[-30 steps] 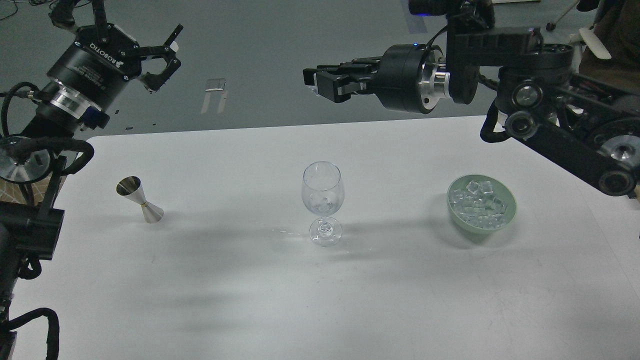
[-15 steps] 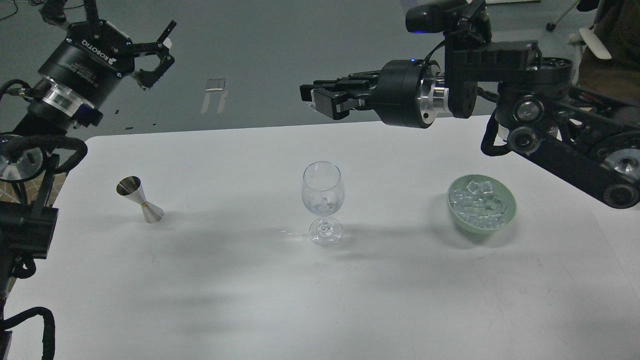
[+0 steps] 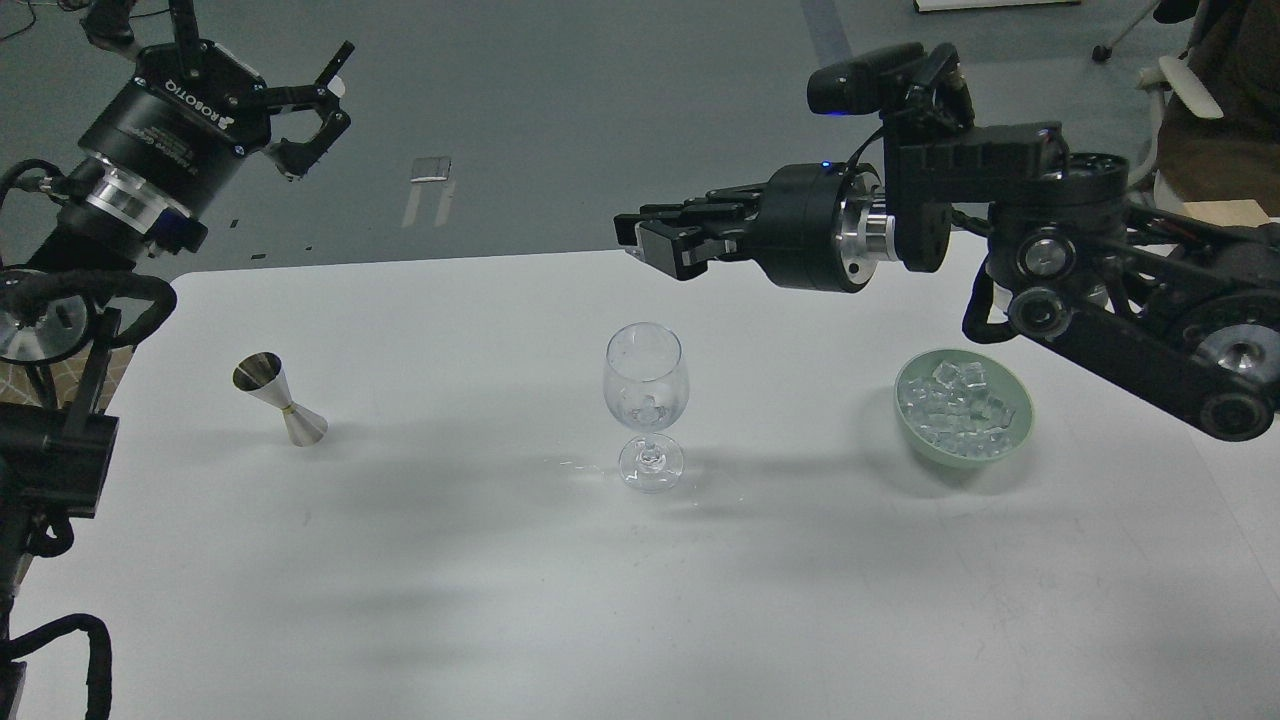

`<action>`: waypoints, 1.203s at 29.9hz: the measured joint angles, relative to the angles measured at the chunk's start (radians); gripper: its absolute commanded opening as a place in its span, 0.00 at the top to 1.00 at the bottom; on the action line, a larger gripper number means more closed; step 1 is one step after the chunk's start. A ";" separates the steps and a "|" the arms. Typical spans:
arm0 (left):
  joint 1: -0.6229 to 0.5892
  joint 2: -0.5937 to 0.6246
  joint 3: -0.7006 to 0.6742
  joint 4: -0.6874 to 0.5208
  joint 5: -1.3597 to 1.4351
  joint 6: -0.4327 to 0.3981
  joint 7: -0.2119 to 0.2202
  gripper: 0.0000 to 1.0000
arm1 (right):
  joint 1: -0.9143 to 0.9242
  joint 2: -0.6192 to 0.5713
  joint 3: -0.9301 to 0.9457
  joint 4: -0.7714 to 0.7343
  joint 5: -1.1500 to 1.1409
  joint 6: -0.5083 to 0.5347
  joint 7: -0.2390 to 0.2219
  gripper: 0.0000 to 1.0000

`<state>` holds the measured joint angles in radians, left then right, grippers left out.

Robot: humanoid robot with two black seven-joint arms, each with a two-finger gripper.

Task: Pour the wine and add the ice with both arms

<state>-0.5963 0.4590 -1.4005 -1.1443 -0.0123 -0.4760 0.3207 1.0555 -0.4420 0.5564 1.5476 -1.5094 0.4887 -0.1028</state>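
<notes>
We saw a white table [image 3: 420, 600] standing on a dull grey floor [image 3: 560, 120]. Soft shadows crossed the tabletop. A chair [image 3: 1190, 80] stood at the far right corner.

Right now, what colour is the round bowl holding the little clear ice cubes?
Pale green bowl, seen best in the head view.
</notes>
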 measured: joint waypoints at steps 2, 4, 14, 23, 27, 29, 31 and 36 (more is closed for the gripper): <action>-0.001 -0.001 0.000 0.000 0.000 0.001 0.000 0.02 | 0.000 0.002 -0.015 0.000 0.000 0.000 0.000 1.00; -0.005 -0.002 0.000 0.000 0.000 0.003 0.000 0.02 | 0.001 0.004 -0.028 0.000 0.000 0.000 -0.001 1.00; -0.008 -0.004 0.000 0.000 0.000 0.005 0.000 0.02 | 0.006 0.008 -0.084 0.002 -0.001 0.000 -0.001 1.00; -0.008 0.001 -0.001 0.000 0.000 0.002 0.000 0.02 | 0.009 0.008 -0.093 0.005 -0.001 0.000 -0.003 1.00; -0.008 0.001 -0.002 0.000 0.000 0.002 -0.002 0.02 | 0.003 0.008 -0.093 0.005 -0.003 0.000 -0.005 1.00; -0.008 0.000 -0.002 0.000 0.000 0.002 -0.002 0.02 | 0.002 0.008 -0.093 0.005 -0.003 0.000 -0.008 1.00; -0.008 0.000 -0.002 0.000 0.000 0.002 -0.002 0.02 | 0.000 0.009 -0.095 0.003 -0.003 0.000 -0.011 1.00; -0.008 0.000 -0.002 0.000 -0.001 0.000 -0.002 0.02 | 0.008 0.023 -0.129 -0.003 -0.006 0.000 -0.013 1.00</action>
<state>-0.6044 0.4587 -1.4021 -1.1443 -0.0129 -0.4759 0.3190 1.0636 -0.4190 0.4278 1.5448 -1.5158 0.4887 -0.1163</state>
